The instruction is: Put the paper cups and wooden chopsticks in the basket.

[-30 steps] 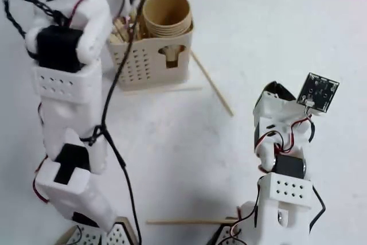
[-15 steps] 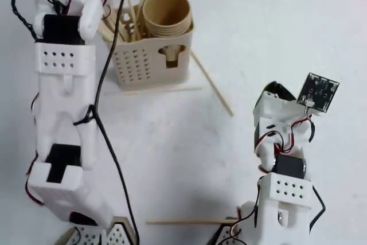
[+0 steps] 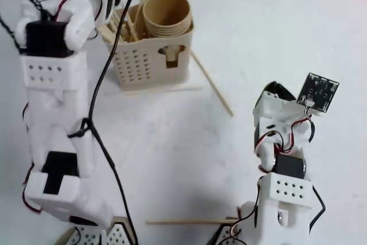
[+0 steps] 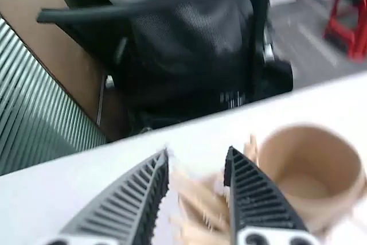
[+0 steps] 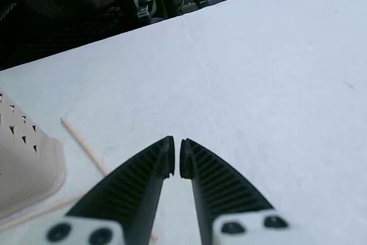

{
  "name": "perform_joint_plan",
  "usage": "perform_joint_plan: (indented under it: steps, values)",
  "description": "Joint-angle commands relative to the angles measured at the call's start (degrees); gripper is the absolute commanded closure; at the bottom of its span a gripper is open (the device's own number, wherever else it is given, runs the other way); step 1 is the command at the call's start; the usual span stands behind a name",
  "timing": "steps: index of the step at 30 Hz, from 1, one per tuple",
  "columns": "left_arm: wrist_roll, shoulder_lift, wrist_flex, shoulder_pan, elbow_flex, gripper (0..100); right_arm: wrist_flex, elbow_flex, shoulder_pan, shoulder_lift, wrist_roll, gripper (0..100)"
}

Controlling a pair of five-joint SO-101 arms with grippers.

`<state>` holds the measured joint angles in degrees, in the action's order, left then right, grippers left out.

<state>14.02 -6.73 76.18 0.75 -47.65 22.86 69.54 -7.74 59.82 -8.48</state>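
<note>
I'm counting one basket point(image 3: 150, 64), one nested stack of paper cups point(image 3: 167, 12) sitting in it beside a bundle of chopsticks point(image 3: 127, 24) too crowded to number, three loose chopsticks point(image 3: 212, 84) point(image 3: 172, 89) point(image 3: 186, 221) lying on the table point(image 3: 287, 38), and two arms point(image 3: 54, 101) point(image 3: 284, 159).

We are finding passing room over the middle of the table point(image 3: 172, 153). The left arm point(image 3: 54, 84) and its black cable point(image 3: 102, 76) are crowding the left side of the basket point(image 3: 152, 61); a chopstick point(image 3: 212, 84) is lying right of it.

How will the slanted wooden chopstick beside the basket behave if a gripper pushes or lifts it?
The chopstick looks thin and straight, so it is probably stiff and light. Lying flat on the bare table, it may slide or roll when pushed.
</note>
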Motion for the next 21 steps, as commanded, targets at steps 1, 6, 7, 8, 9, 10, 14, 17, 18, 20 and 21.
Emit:
perform_joint_plan:
  steps: [1,6,7,8,9,10,14,17,18,20,21]
  values:
    - [7.03,3.91,11.34,-1.45,-2.73,83,-0.92,-1.32,-0.04,1.10,-0.26,96.4]
    - [16.26,6.37,21.71,-3.47,-2.90,83,-0.92,-1.32,-0.04,1.10,-0.26,96.4]
    - [17.85,7.08,23.56,-4.35,-2.73,83,-0.92,-1.32,-0.04,1.10,-0.26,96.4]
    - [19.16,7.78,25.05,-5.23,-2.46,83,-0.92,-1.32,-0.04,1.10,-0.26,96.4]
    - [19.96,8.22,26.11,-6.11,-2.29,83,-0.92,-1.32,-0.04,1.10,-0.26,96.4]
    - [20.22,8.92,26.37,-6.73,-1.32,83,-0.92,-1.32,-0.04,1.10,-0.26,96.4]
    - [22.33,10.77,26.11,-9.36,5.80,83,-0.92,-1.32,-0.04,1.10,-0.26,96.4]
    - [24.97,11.91,26.02,-13.41,13.27,83,-0.92,-1.32,-0.22,1.10,-0.44,96.4]
    - [25.49,12.09,26.02,-14.90,15.56,83,-0.92,-1.32,-0.31,1.10,-0.44,96.4]
    - [25.58,12.62,25.32,-18.42,19.87,83,-1.01,-1.32,-0.40,1.10,-0.53,96.4]
    - [25.58,12.70,24.70,-20.18,21.63,83,-1.01,-1.32,-0.40,1.10,-0.53,96.4]
